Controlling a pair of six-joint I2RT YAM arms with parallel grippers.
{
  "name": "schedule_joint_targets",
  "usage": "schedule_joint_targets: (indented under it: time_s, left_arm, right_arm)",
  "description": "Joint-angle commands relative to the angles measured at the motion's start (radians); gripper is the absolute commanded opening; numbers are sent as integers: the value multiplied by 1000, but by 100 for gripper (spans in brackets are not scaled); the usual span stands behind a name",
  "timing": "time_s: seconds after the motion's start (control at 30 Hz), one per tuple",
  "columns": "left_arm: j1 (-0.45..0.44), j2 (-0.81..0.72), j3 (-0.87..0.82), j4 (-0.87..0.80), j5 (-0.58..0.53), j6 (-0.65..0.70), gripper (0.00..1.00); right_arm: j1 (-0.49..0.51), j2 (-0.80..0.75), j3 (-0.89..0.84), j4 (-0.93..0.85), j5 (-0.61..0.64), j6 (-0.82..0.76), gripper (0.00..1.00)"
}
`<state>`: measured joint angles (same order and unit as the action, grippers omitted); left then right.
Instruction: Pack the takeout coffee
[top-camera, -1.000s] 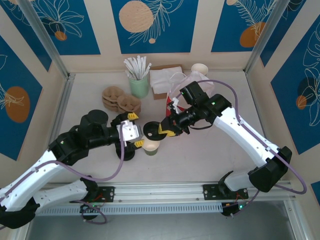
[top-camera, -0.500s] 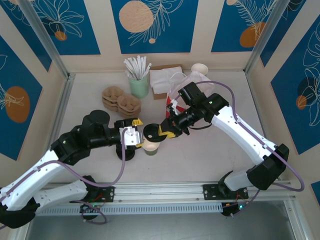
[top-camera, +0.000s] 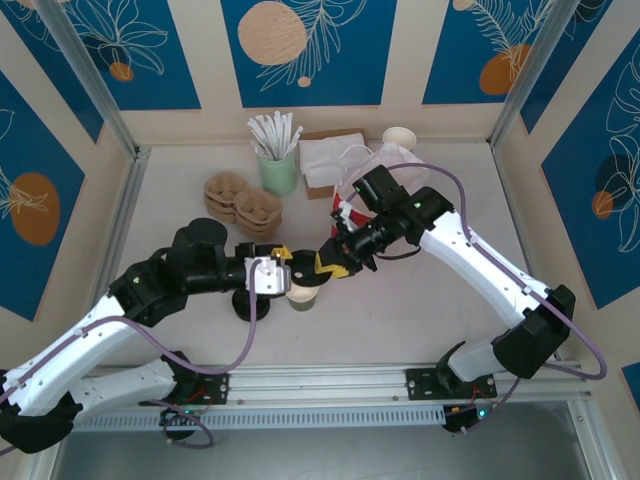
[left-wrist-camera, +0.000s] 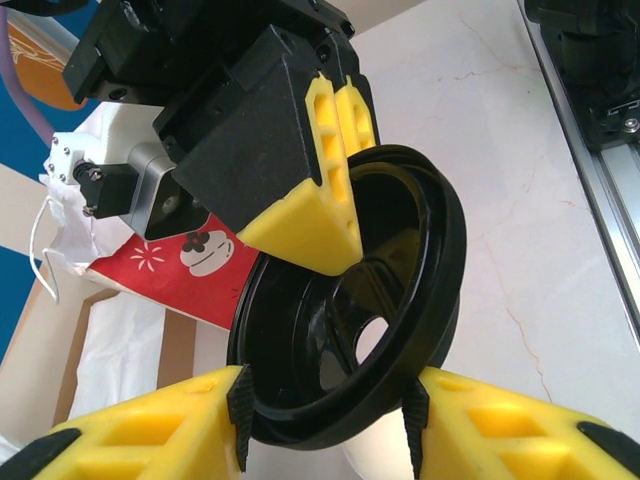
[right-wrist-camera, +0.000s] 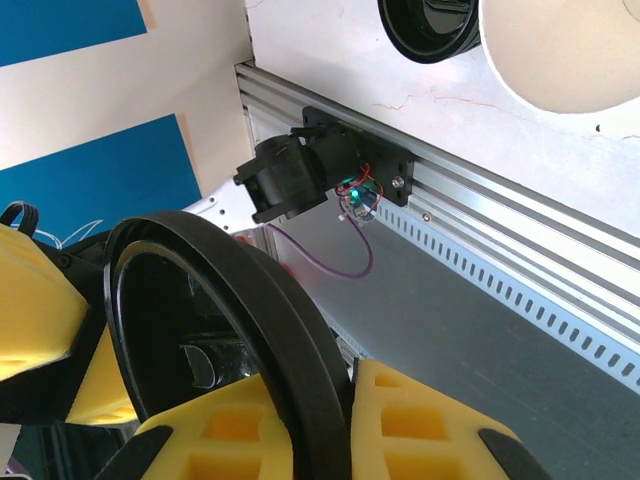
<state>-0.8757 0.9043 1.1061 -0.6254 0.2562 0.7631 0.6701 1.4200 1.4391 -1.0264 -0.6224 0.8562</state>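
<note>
While right gripper (top-camera: 328, 266) pinches the black lid (left-wrist-camera: 300, 350), left gripper (left-wrist-camera: 325, 425) is at its rim, grip unclear.

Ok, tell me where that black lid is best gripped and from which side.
Best by its rim, jaws spanning the black lid, coming from the side opposite the right gripper, which pinches one edge. It hangs tilted, leaving opposing rim sections free.

The coffee cup (top-camera: 303, 298) stands mid-table, a lid (top-camera: 302, 270) above it, lid stack (top-camera: 243, 304) left, bag (top-camera: 346, 209) behind.
</note>
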Motion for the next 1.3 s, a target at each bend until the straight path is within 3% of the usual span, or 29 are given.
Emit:
schedule_joint_targets:
  time_s: [0.0, 0.2, 0.43, 0.8, 1.27]
  left_arm:
    - [-11, 9, 24, -2, 41, 18, 44]
    - [-12, 18, 30, -22, 47, 43, 39]
    - [-17, 51, 61, -81, -21, 90, 24]
    - [-17, 73, 49, -16, -9, -40, 10]
    - [-11, 44, -6, 40, -50, -219, 6]
  right_arm:
    - [16, 16, 38, -7, -47, 13, 0]
    - [23, 30, 55, -8, -52, 14, 0]
    - [25, 40, 69, -20, -49, 13, 0]
    - [10, 14, 87, -32, -6, 15, 24]
    - [-74, -96, 33, -8, 55, 26, 42]
